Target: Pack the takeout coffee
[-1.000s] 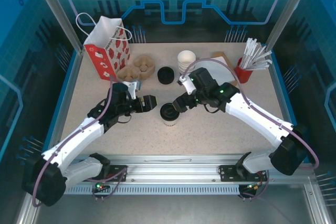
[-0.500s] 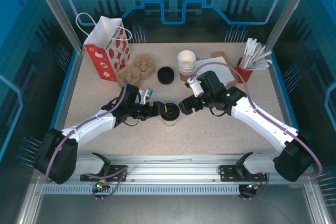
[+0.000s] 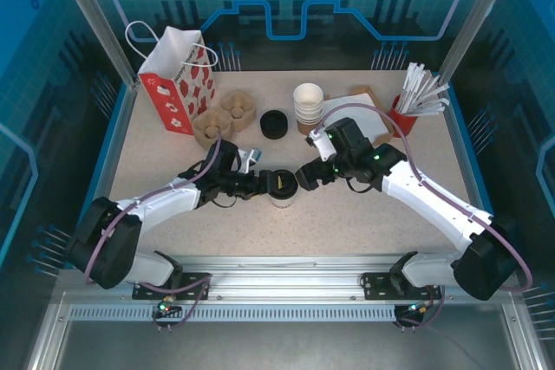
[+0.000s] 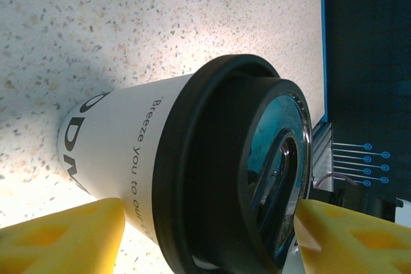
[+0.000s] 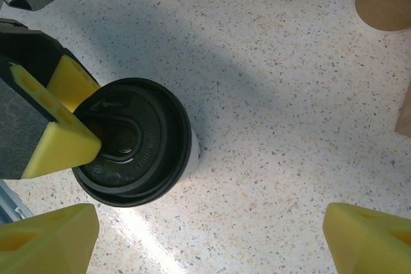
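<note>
The takeout coffee (image 3: 280, 188), a white paper cup with a black lid, stands upright mid-table. My left gripper (image 3: 270, 184) reaches it from the left, rolled on its side. In the left wrist view the cup (image 4: 148, 158) lies between the yellow fingers of that gripper (image 4: 210, 213), jaws apart, with no clear press on it. One left finger (image 5: 61, 142) hangs over the lid (image 5: 131, 142) in the right wrist view. My right gripper (image 3: 306, 176) hovers just right of the cup. It is open (image 5: 210, 222) over bare table, holding nothing.
At the back left stand a red-and-white paper bag (image 3: 178, 80) and a brown cup carrier (image 3: 224, 114). A pile of black lids (image 3: 274, 124) and stacked paper cups (image 3: 308, 103) sit behind the coffee. A red holder of stirrers (image 3: 403, 119) is at the back right.
My left gripper has slid right up to the cup, and its jaws have narrowed around it. The right gripper drew back a little to the right, then held still.
</note>
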You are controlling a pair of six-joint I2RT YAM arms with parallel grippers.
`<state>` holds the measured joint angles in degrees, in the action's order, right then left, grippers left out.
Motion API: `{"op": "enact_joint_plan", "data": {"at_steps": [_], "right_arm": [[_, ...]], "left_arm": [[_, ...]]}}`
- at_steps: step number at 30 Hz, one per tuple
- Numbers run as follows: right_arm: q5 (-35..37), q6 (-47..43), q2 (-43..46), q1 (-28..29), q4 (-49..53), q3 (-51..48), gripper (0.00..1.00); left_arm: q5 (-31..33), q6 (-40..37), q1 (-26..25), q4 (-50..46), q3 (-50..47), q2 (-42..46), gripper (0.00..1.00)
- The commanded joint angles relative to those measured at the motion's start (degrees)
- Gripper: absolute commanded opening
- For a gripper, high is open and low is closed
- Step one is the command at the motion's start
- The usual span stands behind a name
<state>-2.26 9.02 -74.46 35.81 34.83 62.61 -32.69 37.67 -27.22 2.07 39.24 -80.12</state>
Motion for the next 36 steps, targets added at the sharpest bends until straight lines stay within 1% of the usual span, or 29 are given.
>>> {"op": "enact_joint_plan", "data": {"at_steps": [1,5,10,13,17,19,22,25,28,31,32,34,36], "right_arm": [[-1.3,0.8,0.9,-0.8,-0.5,-0.4,0.92],[-1.2,0.9,1.2,-1.1,-0.2,-0.4,0.92],[-1.3,2.2,2.5,-3.0,0.7,-0.1,0.92],[-1.5,3.6,3.6,-5.4,1.1,-0.2,0.92],[-2.2,6.2,6.1,-10.3,0.9,-1.3,0.92],[-1.2,7.0,7.2,-11.8,0.7,-1.6,0.92],[1.7,7.3,8.4,-12.4,0.9,-1.4,0.92],[2.6,7.3,9.0,-12.4,0.5,-1.3,0.92],[2.3,7.1,9.2,-12.3,-0.1,-1.2,0.92],[2.1,5.3,10.0,-10.8,-1.7,-1.2,0.92],[2.3,4.6,10.4,-9.8,-2.4,-1.1,0.92],[3.1,3.2,10.7,-7.5,-4.2,-0.9,0.92],[4.0,2.0,10.3,-5.1,-6.1,-0.5,0.92]], "left_arm": [[-1.3,1.1,-0.9,1.8,2.6,-1.7,0.71],[-1.0,1.4,-2.1,2.3,4.3,-3.3,0.71],[-0.8,2.4,-4.7,4.0,6.9,-6.6,0.71],[-0.7,2.7,-6.6,4.9,8.9,-8.7,0.71],[-0.6,3.1,-8.7,5.7,11.4,-11.7,0.71],[-0.6,3.2,-9.4,5.8,12.7,-13.1,0.71],[-0.9,3.1,-10.0,5.8,14.9,-14.8,0.71],[-1.2,2.1,-10.3,4.6,16.7,-15.3,0.71],[0.0,-1.8,-10.0,-0.1,18.2,-13.6,0.73],[3.9,-7.7,-7.8,-6.8,18.8,-8.8,0.74],[6.6,-9.8,-6.4,-9.0,18.6,-6.5,0.74],[14.5,-14.3,-3.9,-13.9,18.8,-1.7,0.74],[24.7,-20.7,-1.4,-17.3,19.5,2.1,0.77]]}}
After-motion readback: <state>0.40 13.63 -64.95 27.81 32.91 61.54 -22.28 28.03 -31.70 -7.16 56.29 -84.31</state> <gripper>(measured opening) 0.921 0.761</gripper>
